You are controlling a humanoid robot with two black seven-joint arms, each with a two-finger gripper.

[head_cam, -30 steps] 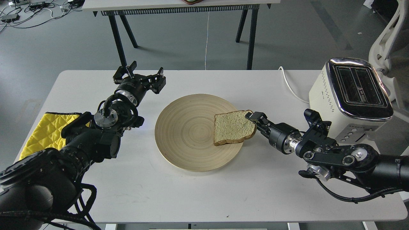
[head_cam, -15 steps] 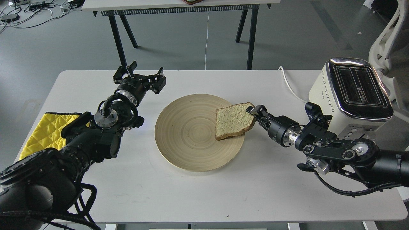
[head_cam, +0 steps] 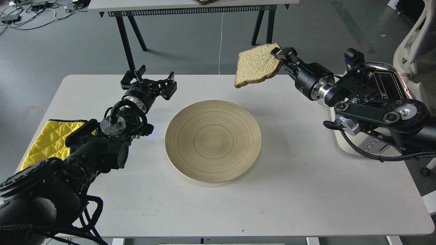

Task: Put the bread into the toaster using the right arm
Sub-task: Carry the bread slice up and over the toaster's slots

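The slice of pale tan sandwich bread with a brown crust [head_cam: 254, 64] hangs in the air above the far edge of the white rectangular table [head_cam: 211, 204], clear of every surface. The right arm's black gripper [head_cam: 278, 54] pinches it at its right-hand crust edge, jaws clamped on the slice, which tilts with its rounded top toward the upper right and its broad face toward the camera.

The black jointed right arm with silver joint discs [head_cam: 371, 109] stretches in from the right edge and crosses in front of the cream-white boxy toaster with a chrome top [head_cam: 388, 85], hiding much of it (only part of the chrome top, one dark slot and a strip of the front with small round buttons show). The bread is well to the left of the toaster.

The round pale wooden plate with ring grain [head_cam: 213, 141] lies on the middle of the table. The left arm's black gripper [head_cam: 149, 81] hovers near the table's far left side, its fingers spread apart and holding nothing. A yellow quilted cloth [head_cam: 47, 139] lies at the table's left edge, partly behind the left arm.
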